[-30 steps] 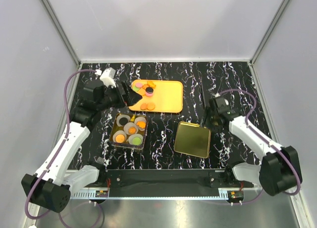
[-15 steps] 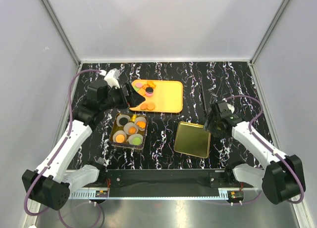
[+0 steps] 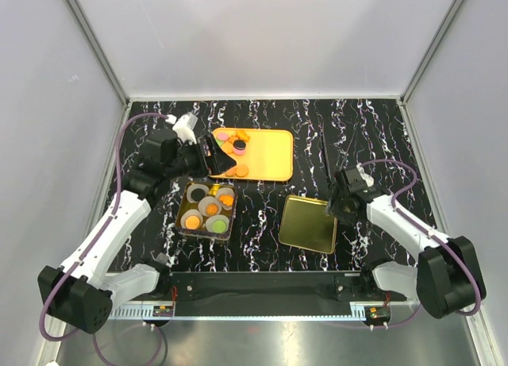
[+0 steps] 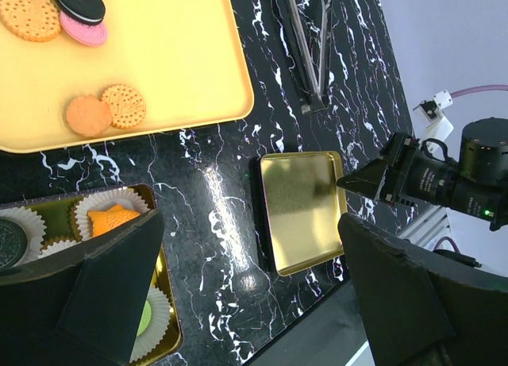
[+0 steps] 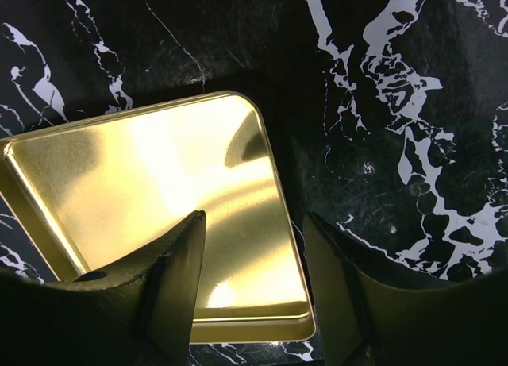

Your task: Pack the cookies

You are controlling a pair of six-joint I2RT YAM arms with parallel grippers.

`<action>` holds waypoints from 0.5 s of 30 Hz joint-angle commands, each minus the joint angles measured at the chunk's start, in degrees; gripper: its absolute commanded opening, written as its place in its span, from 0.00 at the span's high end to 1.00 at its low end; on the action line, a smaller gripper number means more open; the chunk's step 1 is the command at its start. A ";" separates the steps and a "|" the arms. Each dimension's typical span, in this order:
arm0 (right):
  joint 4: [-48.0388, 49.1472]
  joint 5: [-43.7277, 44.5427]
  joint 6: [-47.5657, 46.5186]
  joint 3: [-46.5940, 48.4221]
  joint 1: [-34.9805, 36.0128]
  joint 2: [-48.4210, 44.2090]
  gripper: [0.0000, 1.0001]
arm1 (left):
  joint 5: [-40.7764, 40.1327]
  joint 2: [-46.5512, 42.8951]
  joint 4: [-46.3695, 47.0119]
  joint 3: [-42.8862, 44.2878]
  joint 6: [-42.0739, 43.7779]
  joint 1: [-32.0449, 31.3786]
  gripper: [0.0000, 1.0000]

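- Cookies (image 4: 123,105): loose ones lie on orange tray (image 3: 270,156), ahead of left gripper (image 4: 250,223) and off toward its left finger. The nearest are 2 orange discs touching side by side, close to the tray's near edge. Further on, a black one sits on a pink one, with an orange one just beside.
- More cookies are already packed in paper cups (image 4: 94,201) inside gold tin (image 4: 172,318), right under the left gripper's left finger.
- Handling (judgement): light, stiff, prob. brittle, so too hard a squeeze could crack or crumble one. The thin ones lie flat on a smooth tray and may skid rather than lift.
- Where to hold (judgement): across the diameter, pads on opposite rim edges, light pressure. The touching pair leaves no gap between them, so approach from the free sides. The thicker black/pink ones give more edge to bite.
- Left gripper: jaws spread wide, nothing in them, hovering above bench (image 4: 206,159) between tin and tray.
- Right gripper (image 5: 254,221): jaws parted and holding nothing, low over the right edge of gold lid (image 5: 151,191). That edge shows in the gap between the fingers. Can't tell if the tips touch it.
- The lid lies flat on the bench, well apart from the tin. Black tongs (image 4: 305,40) lie beyond it.
- Stage (judgement): packing partly done, tray not yet emptied, lid not yet on.
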 commanded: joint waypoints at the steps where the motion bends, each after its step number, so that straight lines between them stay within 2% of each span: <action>1: 4.33 1.29 1.75 -1.63 0.12 1.55 0.41 | 1.46 0.05 2.86 0.09 -0.16 -0.25 0.01; 8: 10.23 -0.56 2.64 -5.32 0.12 2.96 0.49 | 0.67 1.28 2.42 0.27 0.37 -1.30 0.01; 11: 12.34 -1.52 2.02 -5.59 0.12 3.40 0.65 | -0.03 2.24 2.51 0.09 0.28 -1.92 0.01; 12: 12.69 -1.96 1.76 -5.33 0.12 3.49 0.75 | -0.03 3.03 2.51 0.00 0.02 -2.36 0.01; 14: 13.74 -3.45 1.23 -4.80 0.03 3.58 0.86 | -0.30 4.00 2.68 -0.26 -0.59 -3.67 0.01; 15: 13.84 -3.98 1.05 -4.54 0.12 3.41 0.96 | -0.30 5.14 2.68 -0.17 -0.77 -4.29 0.01</action>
